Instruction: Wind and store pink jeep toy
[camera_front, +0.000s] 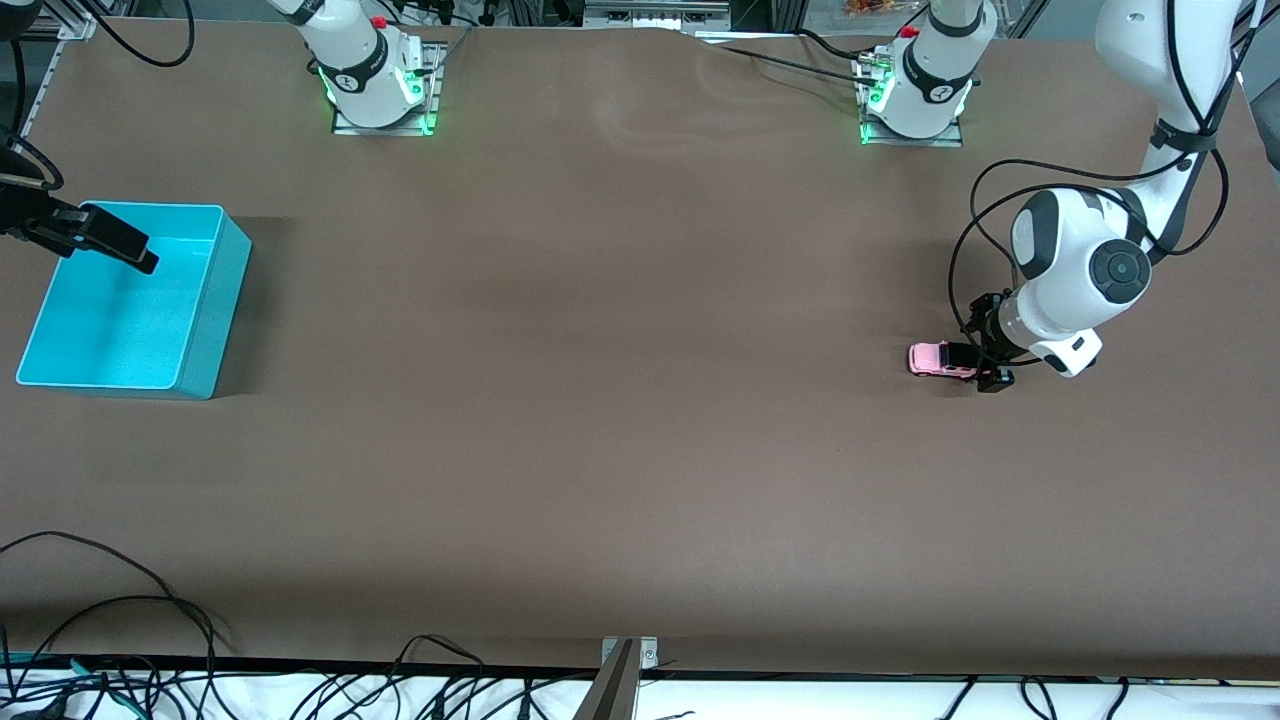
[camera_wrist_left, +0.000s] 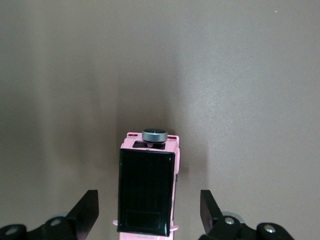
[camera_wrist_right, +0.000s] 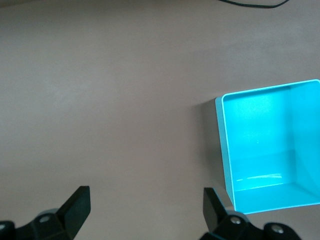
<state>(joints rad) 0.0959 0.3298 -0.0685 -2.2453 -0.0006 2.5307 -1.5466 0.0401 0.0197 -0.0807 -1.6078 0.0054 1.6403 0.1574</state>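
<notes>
Left gripper (camera_wrist_left: 149, 212) straddles the pink jeep toy (camera_wrist_left: 148, 192), fingers (camera_wrist_left: 86, 210) apart, not touching; close squarely on its sides. Right gripper (camera_wrist_right: 145, 207) waits released over the turquoise bin (camera_front: 205, 330)

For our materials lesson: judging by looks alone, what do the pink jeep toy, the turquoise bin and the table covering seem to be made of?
Pink jeep toy: probably moulded plastic or painted metal; smooth pink body, glossy black roof panel.
Turquoise bin: likely plastic; uniform colour, thin walls, rounded corners, soft sheen inside.
Table covering: matte brown sheet, perhaps paper or vinyl; no glare, faint creases near the robots' bases.
</notes>
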